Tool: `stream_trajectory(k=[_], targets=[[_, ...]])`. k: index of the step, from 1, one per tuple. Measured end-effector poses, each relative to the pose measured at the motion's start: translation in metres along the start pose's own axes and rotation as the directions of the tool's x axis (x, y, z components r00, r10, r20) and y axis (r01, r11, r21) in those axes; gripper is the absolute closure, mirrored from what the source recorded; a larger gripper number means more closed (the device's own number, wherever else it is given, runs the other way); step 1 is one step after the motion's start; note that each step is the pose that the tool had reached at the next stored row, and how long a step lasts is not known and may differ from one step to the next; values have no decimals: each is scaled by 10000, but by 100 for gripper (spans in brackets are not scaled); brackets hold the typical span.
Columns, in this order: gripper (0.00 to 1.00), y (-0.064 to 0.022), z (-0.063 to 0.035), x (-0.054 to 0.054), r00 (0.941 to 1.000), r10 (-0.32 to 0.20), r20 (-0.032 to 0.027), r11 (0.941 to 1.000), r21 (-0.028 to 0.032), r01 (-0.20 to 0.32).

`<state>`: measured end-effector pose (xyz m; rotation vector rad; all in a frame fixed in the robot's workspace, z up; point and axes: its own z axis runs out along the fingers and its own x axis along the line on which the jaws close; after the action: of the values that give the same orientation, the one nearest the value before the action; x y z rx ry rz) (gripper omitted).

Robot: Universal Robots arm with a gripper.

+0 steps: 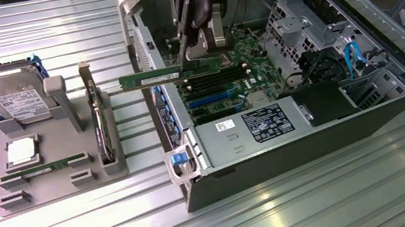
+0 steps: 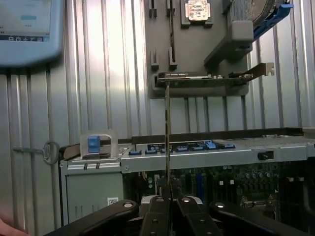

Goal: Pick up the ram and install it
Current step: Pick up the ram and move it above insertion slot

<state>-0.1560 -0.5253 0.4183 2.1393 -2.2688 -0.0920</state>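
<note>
Wrist view first: my gripper [image 2: 168, 191] is clenched off-centre on the ram [image 2: 167, 132]. I see the board edge-on, a thin line running straight out from the fingers. Over on the exterior view, the gripper [image 1: 198, 54] hangs above the open computer case [image 1: 303, 140]. The ram [image 1: 153, 77] sticks out level toward the exterior view's left, crossing over the case wall, clear above the motherboard [image 1: 224, 95] and its black memory slots [image 1: 218, 78].

My worry is that off-centre hold. With so much board hanging free, I judge it could pivot or twist in the fingers under any push. The longer end could also catch the case wall, and a stick that meets a slot skewed would jam or bend.

The wrist camera tells me the board sits square in the fingers, and shows the long part ahead of them. The exterior camera gives the full length and the gap to the slots. It also shows the grey fixture [image 1: 59, 177] with the hard drive [image 1: 11, 97] and expansion card [image 1: 100, 123], well apart.
</note>
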Motion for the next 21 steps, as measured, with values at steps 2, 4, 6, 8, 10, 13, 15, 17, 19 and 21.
stream_trajectory(k=[2,4,6,8,10,13,15,17,19,21], targets=[[88,-50,-3,-3,10000,0,0,10000,-7,0],[88,-106,-6,-6,10000,0,-2,10000,-16,0],[88,-165,-9,-10,10000,1,-1,10000,-25,-1],[88,-217,-12,-13,10000,1,-2,10000,-33,-1],[88,-284,-16,-17,10000,1,-2,10000,-43,-1],[88,-365,-21,-22,10000,2,-4,10000,-57,-2],[88,-423,-24,-25,10000,2,-4,10000,-66,-2],[88,-478,-27,-28,10000,2,-4,10000,-75,-2],[88,-536,-30,-32,10000,2,-5,10000,-85,-2],[88,-594,-34,-35,10000,3,-6,10000,-95,-3]])
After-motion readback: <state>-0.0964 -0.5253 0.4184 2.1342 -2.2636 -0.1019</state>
